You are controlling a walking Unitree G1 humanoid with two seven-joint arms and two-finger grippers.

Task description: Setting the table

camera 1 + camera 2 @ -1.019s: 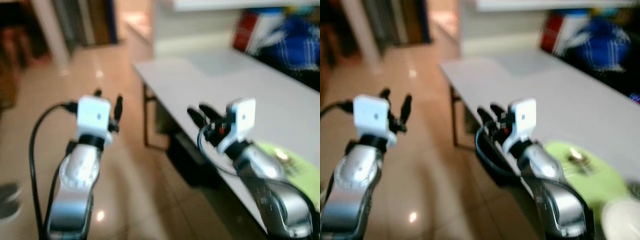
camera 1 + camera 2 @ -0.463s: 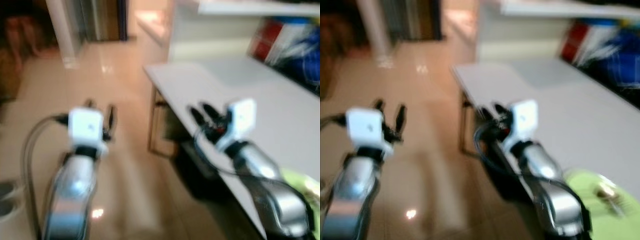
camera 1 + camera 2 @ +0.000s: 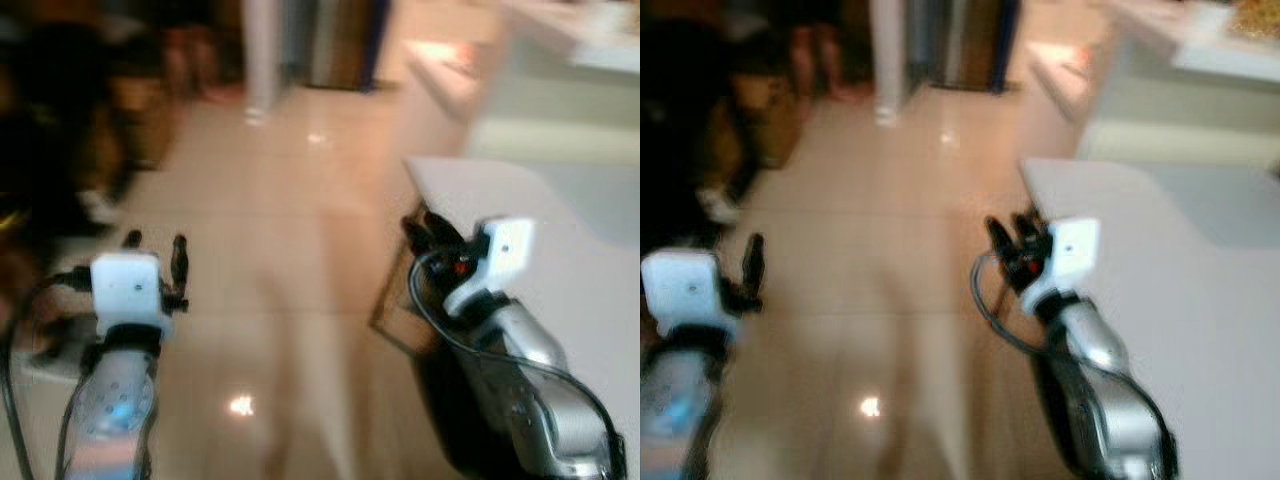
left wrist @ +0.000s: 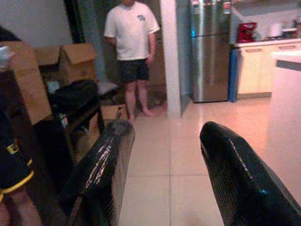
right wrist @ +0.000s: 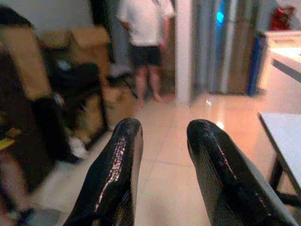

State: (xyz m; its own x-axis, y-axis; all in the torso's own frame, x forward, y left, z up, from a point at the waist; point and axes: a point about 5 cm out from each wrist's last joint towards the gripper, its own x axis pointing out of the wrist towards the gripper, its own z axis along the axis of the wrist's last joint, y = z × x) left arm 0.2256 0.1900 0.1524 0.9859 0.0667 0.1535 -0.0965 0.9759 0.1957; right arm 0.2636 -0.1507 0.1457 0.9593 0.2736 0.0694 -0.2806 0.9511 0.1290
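The white table runs along the right side, and the part I see is bare. My left gripper is held out over the tiled floor, left of the table, open with nothing between its fingers. My right gripper hangs by the table's left edge, also open and empty, its fingers a little apart. The head views are blurred.
A person in a white shirt and dark shorts stands ahead beside a white pillar. A steel fridge and counter lie beyond. Cardboard boxes and dark furniture crowd the left. Glossy tiled floor stretches between.
The whole view has swung to the left. The green plate and most of the table have slid out on the right. Both arms keep the same raised pose, fingers still apart.
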